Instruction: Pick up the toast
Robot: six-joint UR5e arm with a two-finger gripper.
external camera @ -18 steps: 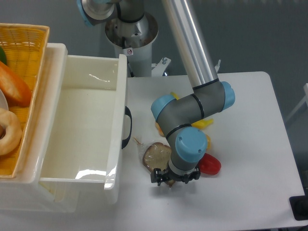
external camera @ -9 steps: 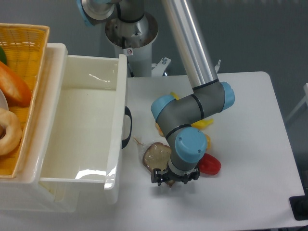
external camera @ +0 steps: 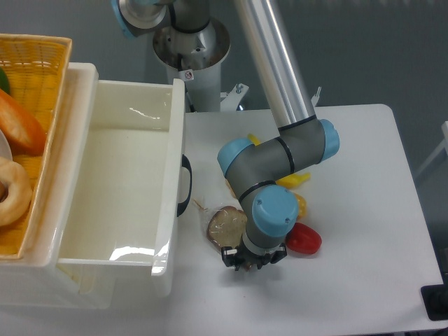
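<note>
The toast (external camera: 224, 223) lies flat on the white table, a brown slice in clear shiny wrap, just right of the white bin's black handle. My gripper (external camera: 252, 262) points straight down over the toast's lower right edge, and the blue wrist hides most of the fingers. The black finger parts stick out wide on both sides of the wrist, so the gripper looks open. Nothing is lifted.
A large white bin (external camera: 119, 189) stands on the left, and a wicker basket (external camera: 35, 77) with bread sits beyond it. A red pepper (external camera: 304, 239) and yellow items (external camera: 294, 180) lie right beside the wrist. The table's front edge is close below the gripper.
The wrist has shifted slightly left and lower over the toast's edge. The toast has barely moved.
</note>
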